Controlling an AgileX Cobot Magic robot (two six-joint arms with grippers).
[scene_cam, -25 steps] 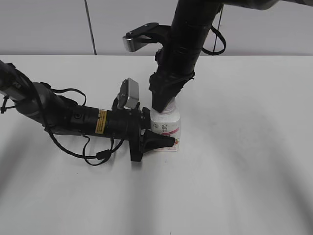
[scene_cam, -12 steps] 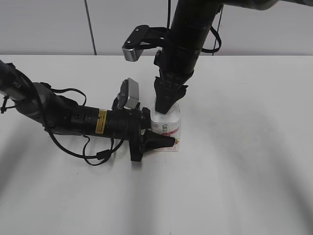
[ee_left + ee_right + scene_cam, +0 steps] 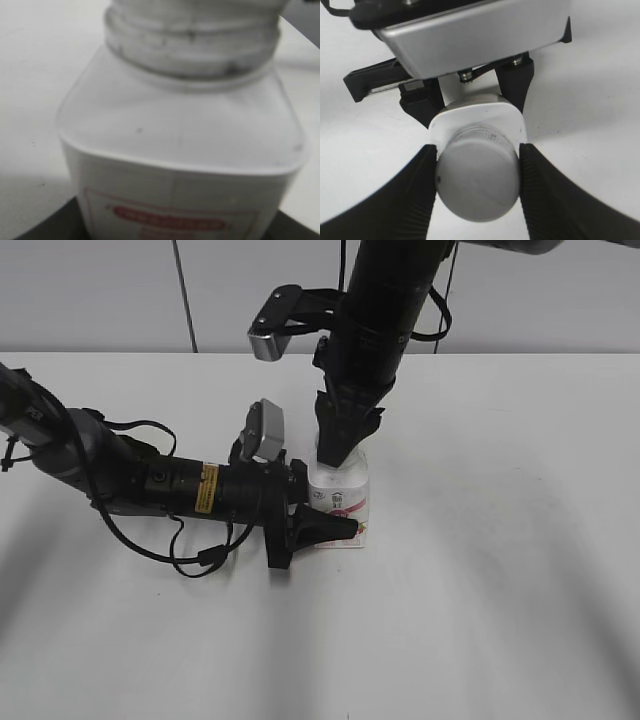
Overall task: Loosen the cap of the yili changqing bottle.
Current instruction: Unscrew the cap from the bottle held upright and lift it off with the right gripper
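Black right gripper (image 3: 477, 192) comes straight down, clamped on the white cap (image 3: 477, 185), so the twist axis is vertical. Left gripper (image 3: 325, 525) is clamped sideways on the yili changqing bottle (image 3: 342, 502), upright on the desk (image 3: 500, 590).

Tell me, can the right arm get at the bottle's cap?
Yes, it seems so: the right gripper already has its fingers against both sides of the cap, while the left gripper holds the bottle lower down.
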